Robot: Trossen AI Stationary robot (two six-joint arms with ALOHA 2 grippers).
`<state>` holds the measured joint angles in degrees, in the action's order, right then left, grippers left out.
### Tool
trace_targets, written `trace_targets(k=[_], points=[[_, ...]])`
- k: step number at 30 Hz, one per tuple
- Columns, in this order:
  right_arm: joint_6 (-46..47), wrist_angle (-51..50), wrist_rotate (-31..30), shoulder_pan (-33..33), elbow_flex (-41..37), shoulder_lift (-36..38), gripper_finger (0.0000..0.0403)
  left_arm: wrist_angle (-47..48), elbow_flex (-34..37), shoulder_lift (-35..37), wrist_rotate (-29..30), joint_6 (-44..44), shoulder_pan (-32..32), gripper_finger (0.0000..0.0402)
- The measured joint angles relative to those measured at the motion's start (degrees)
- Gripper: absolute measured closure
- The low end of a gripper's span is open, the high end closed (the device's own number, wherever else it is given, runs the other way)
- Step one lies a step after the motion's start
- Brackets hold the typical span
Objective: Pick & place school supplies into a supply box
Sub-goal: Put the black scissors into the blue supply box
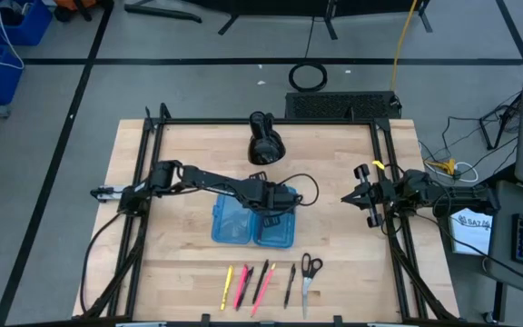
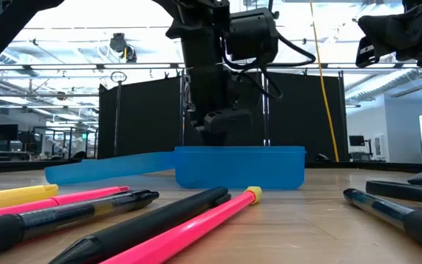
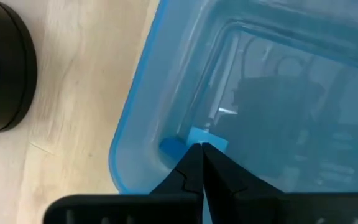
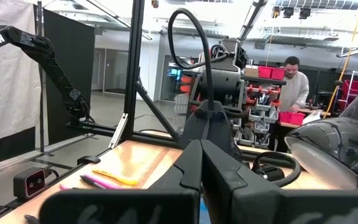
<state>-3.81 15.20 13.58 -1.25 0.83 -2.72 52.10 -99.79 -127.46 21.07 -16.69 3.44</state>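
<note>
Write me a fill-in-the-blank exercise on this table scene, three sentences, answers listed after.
1. The left gripper hangs over the open supply box with its fingers ____.
2. The pens and pencils lie in a row on the table, with the ____ at the row's right end.
3. The right gripper waits at the table's ____ edge.

Answers: shut; scissors; right

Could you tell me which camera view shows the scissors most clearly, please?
The high view: the scissors lie whole at the right end of the row of pens, in front of the blue box. The low view shows only dark shapes at its right edge, which may be them. Neither wrist view shows them.
</note>
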Motion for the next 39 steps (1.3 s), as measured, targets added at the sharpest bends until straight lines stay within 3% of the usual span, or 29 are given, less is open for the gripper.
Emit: trace_targets(k=[16,26,29,35,39], points=[[-0.1,0.5,0.0,0.0,0.0,0.0,0.0403,-2.7,0.0,-2.0,-0.3,1.5,0.2,0.0395],[0.1,0.9,-0.1,0.0,0.0,0.0,0.0403,1.1,-5.2,3.7,0.0,4.9,2.5,0.0323],[0.1,0.9,-0.1,0.0,0.0,0.0,0.0403,11.6,-7.7,6.8,-0.1,-0.6,4.1,0.0317],[0.1,-0.4,0.0,0.0,0.0,0.0,0.0403,38.0,-9.0,14.0,-3.9,-24.0,10.6,0.0316],[0.1,-1.2,0.0,0.0,0.0,0.0,0.0403,32.8,-3.7,21.5,-4.4,-31.3,18.4,0.0316]])
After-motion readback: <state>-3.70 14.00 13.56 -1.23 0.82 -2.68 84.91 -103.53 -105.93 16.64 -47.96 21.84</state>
